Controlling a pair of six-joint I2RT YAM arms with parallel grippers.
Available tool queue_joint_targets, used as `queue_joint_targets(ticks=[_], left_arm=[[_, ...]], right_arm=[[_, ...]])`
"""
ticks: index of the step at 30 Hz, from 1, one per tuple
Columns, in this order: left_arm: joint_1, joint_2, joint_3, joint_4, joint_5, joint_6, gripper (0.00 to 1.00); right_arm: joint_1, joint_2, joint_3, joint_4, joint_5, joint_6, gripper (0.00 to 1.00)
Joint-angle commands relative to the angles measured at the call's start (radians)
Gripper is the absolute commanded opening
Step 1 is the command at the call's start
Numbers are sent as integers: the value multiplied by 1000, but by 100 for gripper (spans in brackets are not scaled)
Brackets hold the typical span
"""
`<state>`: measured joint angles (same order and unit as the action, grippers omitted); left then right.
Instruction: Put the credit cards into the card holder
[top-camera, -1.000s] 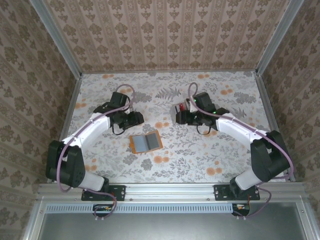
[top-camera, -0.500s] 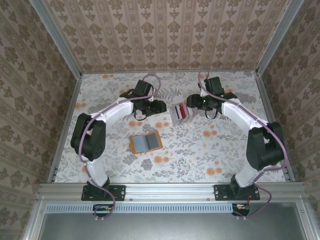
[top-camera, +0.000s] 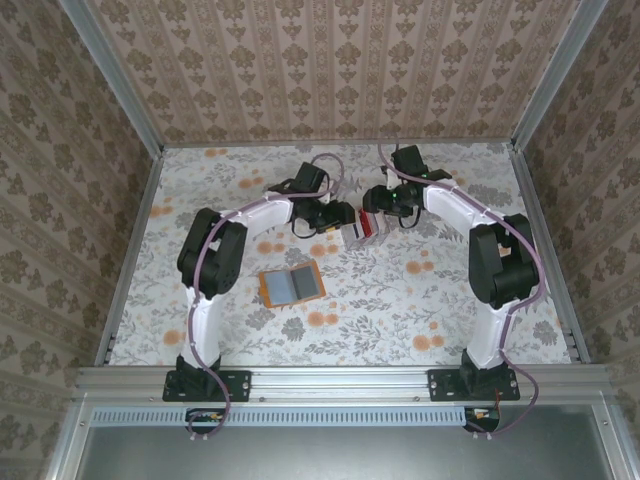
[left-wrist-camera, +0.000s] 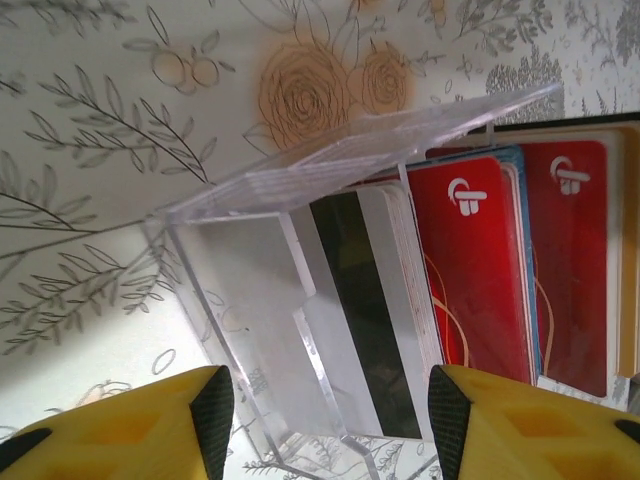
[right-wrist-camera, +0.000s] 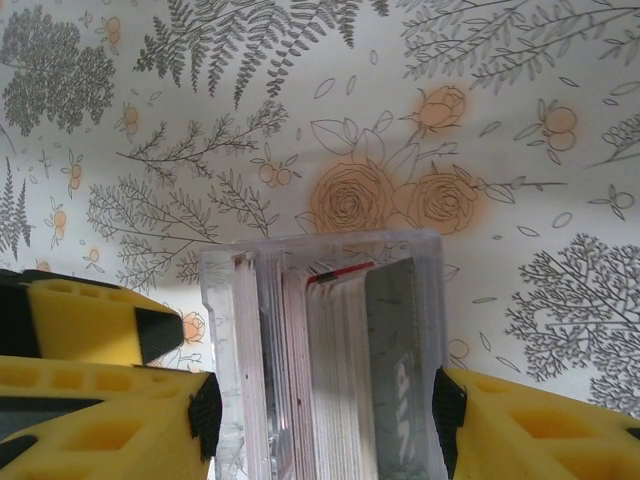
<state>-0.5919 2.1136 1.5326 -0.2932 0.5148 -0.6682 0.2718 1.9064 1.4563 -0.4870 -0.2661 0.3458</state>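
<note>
Two grippers at one clear case (top-camera: 362, 224) just beyond the middle of the table (top-camera: 480, 310), credit cards (left-wrist-camera: 470, 270) stacked face to face inside. On its far-right side, right gripper (right-wrist-camera: 325, 410) closed on the case, pads (right-wrist-camera: 205, 415) against both side walls; on its left side, left gripper (left-wrist-camera: 325, 420) part open, fingertips either side of a case corner, apparently clear of it. Step in hand, as judged: drawing out a card. Steady the case with the right; set the left fingers over one card's free edge, close on that card alone, lift along the slot without tipping the case or dragging neighbours. Card faces toward the left wrist camera, long sides running up that view; in the right wrist view, edges parallel to the fingers. Orange card holder (top-camera: 292, 285) flat and open, well apart, nearer the bases, long axis roughly left-to-right, slightly tilted.
</note>
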Motion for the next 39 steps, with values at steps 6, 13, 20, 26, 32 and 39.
queue_joint_targets(ticks=[6, 13, 20, 26, 32, 39], left_arm=[[-14, 42, 27, 62, 50, -44, 57], [-17, 54, 10, 83, 50, -56, 56], [-17, 58, 8, 85, 51, -60, 56], [-19, 57, 3, 85, 54, -62, 56], [-19, 56, 7, 80, 55, -60, 56], [-17, 59, 16, 69, 55, -55, 56]], right_arm=[[23, 51, 61, -84, 11, -27, 61], [24, 20, 55, -92, 12, -30, 60], [25, -27, 44, -96, 19, -30, 59], [25, -46, 34, -93, 21, -28, 56], [23, -40, 34, -98, 30, -34, 47], [14, -51, 33, -102, 47, -38, 29]])
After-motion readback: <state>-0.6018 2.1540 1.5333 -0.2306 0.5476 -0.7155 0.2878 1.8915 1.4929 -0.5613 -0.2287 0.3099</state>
